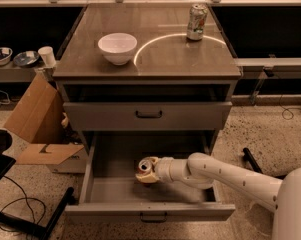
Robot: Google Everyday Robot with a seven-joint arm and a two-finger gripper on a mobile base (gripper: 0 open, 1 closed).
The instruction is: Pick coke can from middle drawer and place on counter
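The coke can (146,165), red with a silver top, is tilted inside the open middle drawer (150,212), near its centre. My gripper (147,174) reaches into the drawer from the right on a white arm (225,176). It is shut on the coke can, with tan fingers (141,178) on either side of it. The can's lower part is hidden by the fingers. The counter (160,64) is above, with a pale arc mark on it.
A white bowl (118,47) and a silver-green soda can (196,21) stand on the counter. The drawer above (149,115) is closed. A cardboard box (37,119) leans at the cabinet's left. Bowls and a cup sit on a low shelf (15,74) at far left.
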